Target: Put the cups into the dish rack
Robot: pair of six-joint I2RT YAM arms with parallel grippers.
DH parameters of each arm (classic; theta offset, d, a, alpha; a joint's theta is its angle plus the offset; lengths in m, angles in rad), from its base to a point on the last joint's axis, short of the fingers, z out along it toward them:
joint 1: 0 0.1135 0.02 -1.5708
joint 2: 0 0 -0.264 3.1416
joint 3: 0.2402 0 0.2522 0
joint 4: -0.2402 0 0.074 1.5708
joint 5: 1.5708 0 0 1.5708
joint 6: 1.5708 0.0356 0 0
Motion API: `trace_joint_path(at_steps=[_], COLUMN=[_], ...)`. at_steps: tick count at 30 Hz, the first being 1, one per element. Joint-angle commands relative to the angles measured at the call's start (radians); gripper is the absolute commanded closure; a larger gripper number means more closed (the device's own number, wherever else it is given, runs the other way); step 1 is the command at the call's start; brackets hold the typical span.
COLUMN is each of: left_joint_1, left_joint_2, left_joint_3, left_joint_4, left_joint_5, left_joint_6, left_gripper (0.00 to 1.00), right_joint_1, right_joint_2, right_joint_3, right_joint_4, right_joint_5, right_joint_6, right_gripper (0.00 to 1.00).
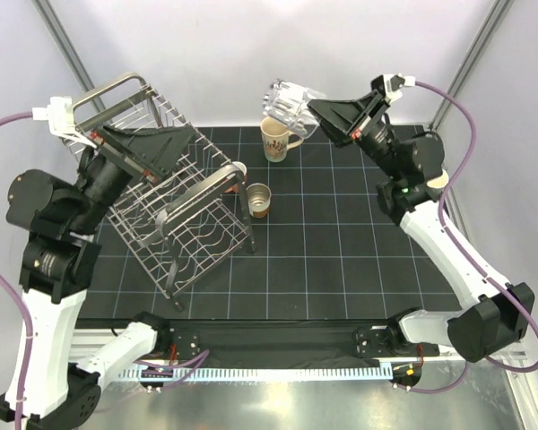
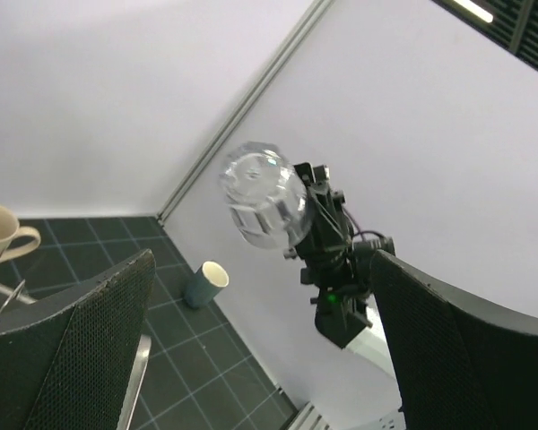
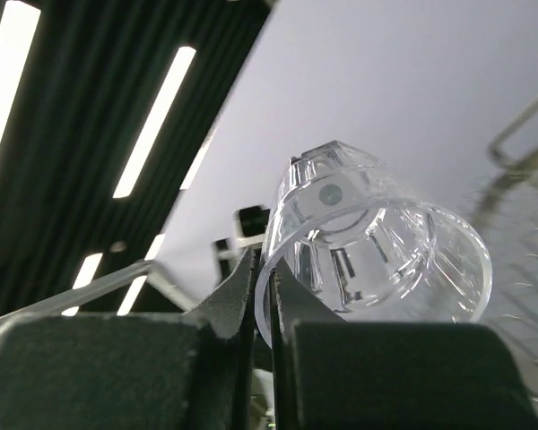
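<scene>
- Left of centre, the dish rack (image 1: pixel 197 233) lies diagonally; your left gripper (image 1: pixel 181 148) hangs over it, fingers spread wide and holding nothing.
- The small brown-based cup (image 1: pixel 259 201) stands just beside the rack's right edge, with the cream mug (image 1: pixel 276 139) upright beyond it.
- Upper centre, the clear glass (image 1: pixel 290 101), ribbed, is tipped sideways in the air, its rim pinched by your right gripper (image 1: pixel 312 109).

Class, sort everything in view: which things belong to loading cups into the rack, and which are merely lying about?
Job: dish rack, clear glass, cream mug, brown-based cup, pink mug, teal tumbler.
Just there: black grid mat, purple cables.
</scene>
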Motion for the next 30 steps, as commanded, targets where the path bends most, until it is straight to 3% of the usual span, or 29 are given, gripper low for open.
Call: trace_joint_path(at_steps=[1,7,14,20,30], left_joint_1=[-0.004,-0.005,-0.020,-0.025,-0.050], left_joint_2=[0.020,0.023,0.034,0.018,0.060], left_joint_3=[-0.026,-0.120,-0.131,-0.195,-0.208], left_joint_4=[0.216,0.468,0.542,0.597,0.646], left_joint_5=[0.015,-0.006,0.047,0.132,0.141], left_joint_6=[-0.057,-0.131,-0.045,0.036,0.053], left_gripper=[0.00,0.00,0.00,0.00,0.00], right_joint_1=[0.077,0.226,0.347,0.399,0.465], right_joint_2=[0.025,0.085,0.154,0.205,0.281], right_joint_3=[0.002,0.045,0.079,0.143,0.209], right_joint_4=[0.406,0.487,0.540,0.505,0.471], right_joint_5=[0.142,0.240,0.365,0.363,0.353], right_joint_6=[0.209,0.208,0.194,0.185,0.201], right_gripper=[0.96,0.96,0.96,0.96,0.96])
